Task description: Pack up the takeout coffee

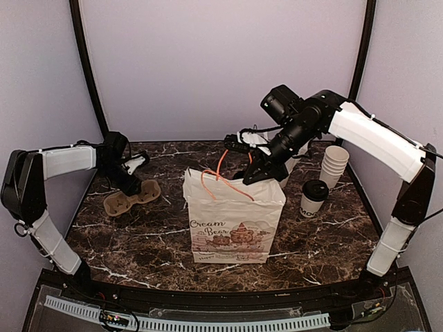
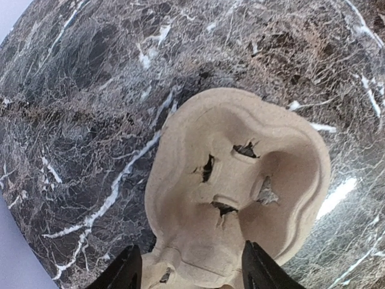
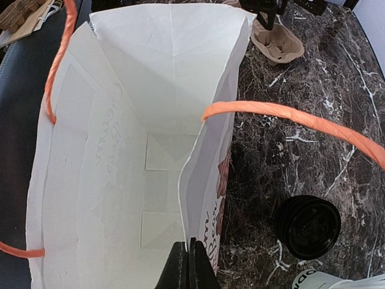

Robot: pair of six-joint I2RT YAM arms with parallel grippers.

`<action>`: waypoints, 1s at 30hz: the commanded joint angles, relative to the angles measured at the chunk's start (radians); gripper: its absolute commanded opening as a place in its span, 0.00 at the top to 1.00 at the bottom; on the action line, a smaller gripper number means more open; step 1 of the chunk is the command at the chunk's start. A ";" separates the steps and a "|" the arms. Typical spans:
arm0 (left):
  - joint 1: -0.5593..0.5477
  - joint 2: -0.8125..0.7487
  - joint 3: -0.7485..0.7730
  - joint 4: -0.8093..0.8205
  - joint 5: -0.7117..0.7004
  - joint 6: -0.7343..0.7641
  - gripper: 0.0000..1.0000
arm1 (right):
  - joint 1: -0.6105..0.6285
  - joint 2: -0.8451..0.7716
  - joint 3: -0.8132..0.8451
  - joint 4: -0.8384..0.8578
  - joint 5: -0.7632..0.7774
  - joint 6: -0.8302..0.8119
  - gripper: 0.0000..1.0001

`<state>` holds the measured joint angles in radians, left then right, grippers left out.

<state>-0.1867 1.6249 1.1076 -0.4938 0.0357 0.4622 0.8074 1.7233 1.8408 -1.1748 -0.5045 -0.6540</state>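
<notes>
The takeout coffee [image 1: 315,197], a white paper cup under a glossy black dome lid, stands on the dark veined marble table [image 1: 138,242] at 3 o'clock from the paper bag [image 1: 232,221], apart from it. A stack of lidless cups [image 1: 335,164] sits at its 1 o'clock. The right gripper [image 3: 188,265] is pressed together on the bag's creased white wall, with orange twisted-paper handles [image 3: 289,114] looping over. At the bag's 9 o'clock, the left gripper [image 2: 192,274] is spread across a moulded pulp cup carrier [image 2: 240,180].
</notes>
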 commanded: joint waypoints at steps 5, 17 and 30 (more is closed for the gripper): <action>0.006 0.014 0.015 -0.078 -0.064 0.043 0.37 | 0.012 -0.022 -0.026 -0.023 0.007 -0.003 1.00; 0.007 0.022 0.001 -0.109 -0.005 0.062 0.44 | 0.011 -0.010 -0.018 -0.031 0.009 -0.003 1.00; 0.007 0.071 0.014 -0.101 0.014 0.065 0.52 | 0.013 0.003 -0.013 -0.036 0.006 -0.004 1.00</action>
<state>-0.1833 1.6764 1.1118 -0.5739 0.0231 0.5167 0.8108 1.7218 1.8359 -1.1751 -0.5041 -0.6540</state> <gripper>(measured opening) 0.488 0.015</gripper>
